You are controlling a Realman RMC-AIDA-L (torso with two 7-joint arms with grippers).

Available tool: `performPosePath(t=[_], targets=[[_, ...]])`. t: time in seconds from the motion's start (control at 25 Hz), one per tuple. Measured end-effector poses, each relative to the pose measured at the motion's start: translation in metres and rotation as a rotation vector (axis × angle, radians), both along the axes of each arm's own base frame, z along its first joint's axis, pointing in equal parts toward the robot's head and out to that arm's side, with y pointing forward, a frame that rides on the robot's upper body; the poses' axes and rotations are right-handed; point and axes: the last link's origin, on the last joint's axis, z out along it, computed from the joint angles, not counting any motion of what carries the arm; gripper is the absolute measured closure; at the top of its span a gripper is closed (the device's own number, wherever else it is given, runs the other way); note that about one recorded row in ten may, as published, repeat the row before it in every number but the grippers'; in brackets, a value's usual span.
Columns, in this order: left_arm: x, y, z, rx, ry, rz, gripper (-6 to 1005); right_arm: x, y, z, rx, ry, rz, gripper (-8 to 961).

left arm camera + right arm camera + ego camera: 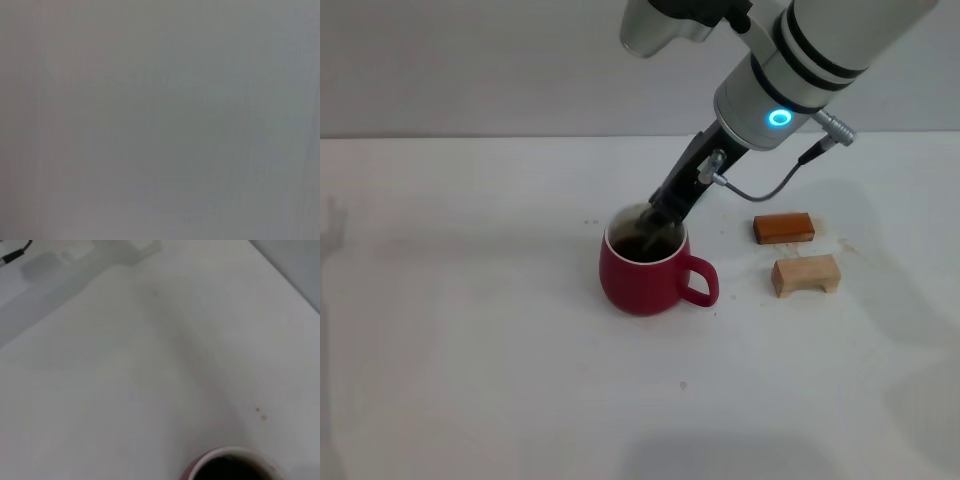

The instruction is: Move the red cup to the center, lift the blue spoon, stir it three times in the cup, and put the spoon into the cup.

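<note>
The red cup point(642, 275) stands upright near the middle of the white table point(470, 330), its handle pointing to the right and dark liquid inside. My right gripper point(657, 225) reaches down from the upper right, and its tip is at the cup's mouth, just over the liquid. The blue spoon is hidden; I cannot make it out at the gripper or in the cup. The right wrist view shows only part of the cup's white rim and dark liquid point(231, 467) at the picture's edge. My left gripper is out of view; the left wrist view shows only plain grey.
An orange-brown wooden block point(783, 228) and a tan wooden block point(806, 274) lie to the right of the cup, close to its handle. The right arm's cable point(760, 190) hangs above them. A few small specks point(260, 412) mark the table.
</note>
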Motion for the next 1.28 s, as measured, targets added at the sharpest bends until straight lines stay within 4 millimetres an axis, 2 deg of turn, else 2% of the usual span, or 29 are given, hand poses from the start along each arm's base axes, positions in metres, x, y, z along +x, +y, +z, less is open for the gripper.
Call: performPosePath(t=[0.16,0.2,0.24,0.28,0.32,0.48,0.64,0.68,0.76,0.8,0.84,0.88,0.92,0.96,1.0,1.04,1.16,1.2,1.24,1.28], targets=[[0.000,0.000,0.000,0.000,0.000,0.000,147,-0.002,0.007,0.004,0.063,0.031,0.047,645],[0.000,0.000,0.000,0.000,0.000,0.000,147,-0.001,0.013,0.007,0.139,0.061,0.109,637],[0.000,0.000,0.000,0.001,0.000,0.001,147,-0.001,0.013,0.007,0.139,0.061,0.109,630],[-0.001,-0.001,0.000,0.001,-0.001,0.003,147,0.003,0.016,0.011,0.234,0.100,0.182,622],[-0.001,-0.001,0.000,0.001,-0.001,0.003,147,0.003,0.016,0.011,0.234,0.100,0.182,622],[-0.001,-0.001,0.000,0.001,-0.001,0.002,147,0.032,0.011,0.022,0.548,0.210,0.365,622],[0.000,0.000,0.000,0.000,0.000,-0.002,147,0.071,-0.001,0.031,0.797,0.288,0.412,621],[0.001,0.001,0.000,-0.001,-0.001,-0.005,147,0.071,-0.001,0.031,0.797,0.288,0.412,621],[0.003,0.002,-0.002,-0.004,-0.002,-0.013,147,0.091,-0.008,0.038,0.935,0.328,0.415,622],[0.004,0.002,-0.002,-0.007,-0.001,-0.017,147,0.114,-0.017,0.045,1.085,0.368,0.403,622],[0.005,0.002,-0.003,-0.010,-0.001,-0.018,147,0.114,-0.017,0.045,1.085,0.368,0.403,623],[0.005,0.002,-0.004,-0.013,0.001,-0.021,147,0.136,-0.027,0.055,1.242,0.413,0.373,623],[0.006,0.003,-0.004,-0.014,0.002,-0.023,147,0.136,-0.027,0.055,1.242,0.413,0.373,624],[0.007,0.003,-0.004,-0.016,0.004,-0.025,147,0.150,-0.033,0.062,1.345,0.438,0.339,624],[0.008,0.004,-0.006,-0.020,0.008,-0.029,147,0.177,-0.047,0.074,1.523,0.452,0.273,625],[0.008,0.004,-0.006,-0.020,0.008,-0.029,147,0.177,-0.047,0.074,1.523,0.452,0.273,626],[0.010,0.004,-0.008,-0.034,0.016,-0.040,147,0.216,-0.072,0.086,1.760,0.435,0.207,627],[0.012,0.004,-0.010,-0.044,0.021,-0.047,147,0.240,-0.091,0.095,1.880,0.460,0.185,628],[0.012,0.004,-0.010,-0.044,0.021,-0.047,147,0.240,-0.091,0.095,1.880,0.460,0.185,628],[0.012,0.004,-0.011,-0.048,0.023,-0.050,147,0.258,-0.104,0.105,1.957,0.544,0.149,628]])
